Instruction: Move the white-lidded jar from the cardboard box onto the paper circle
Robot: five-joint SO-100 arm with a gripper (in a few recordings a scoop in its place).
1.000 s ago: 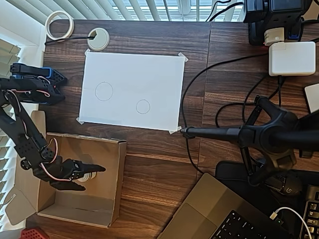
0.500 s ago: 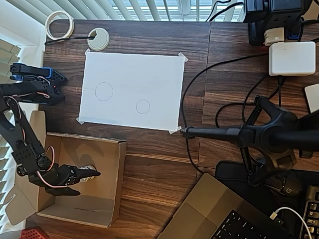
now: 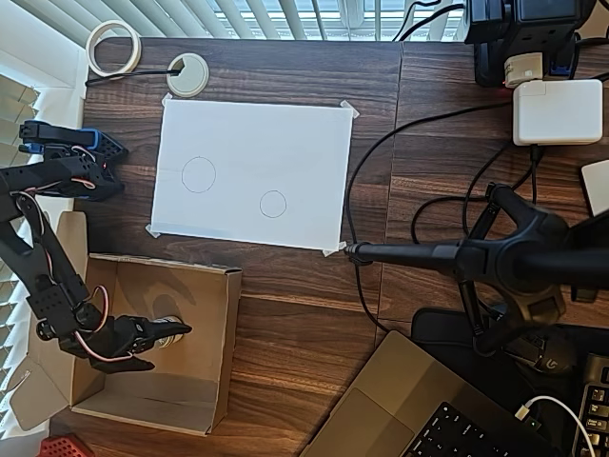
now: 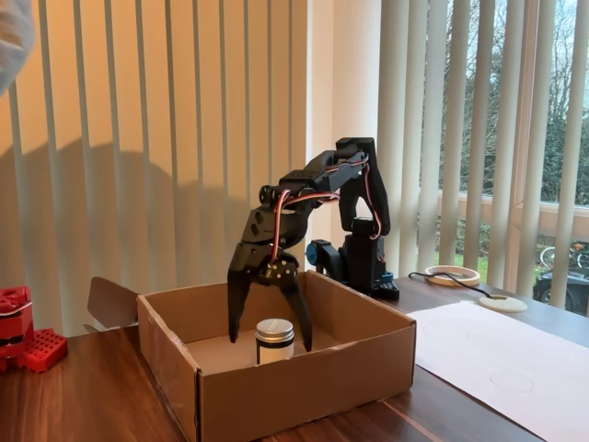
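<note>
1. Your black two-finger gripper (image 4: pixel 269 332) hangs with its jaws spread inside the large brown corrugated cardboard box (image 4: pixel 304 391), fingers pointing down on either side of the small round jar with the white-grey lid and shiny metal rim (image 4: pixel 274 340).
2. Between the fingers, the jar stands upright on the box floor; in the fixed view neither finger appears to touch it, though contact on the far side cannot be ruled out.
3. Seen from overhead, the gripper (image 3: pixel 167 333) covers most of the jar (image 3: pixel 169 329), and just a sliver of the lid peeks out at the fingertips.
4. For a clean grasp, you should probably sink a little lower, so the fingers bracket the jar's body rather than the lid, and centre it before closing.
5. Close slowly; a one-sided push looks likely to tip or slide the jar.
6. Lift straight up until the jar clears the box wall, since the wall stands between the gripper and the paper.
7. Well away from the gripper, the smaller thin pencil-drawn circle (image 3: pixel 273 204) waits on the white sheet of paper (image 3: pixel 285 133) taped to the dark wooden table (image 3: pixel 314 314).
8. Count: one jar, one box, one gripper, one sheet and two drawn circles, the larger pencil-drawn circle (image 3: pixel 199 174) lying nearer the gripper.
</note>
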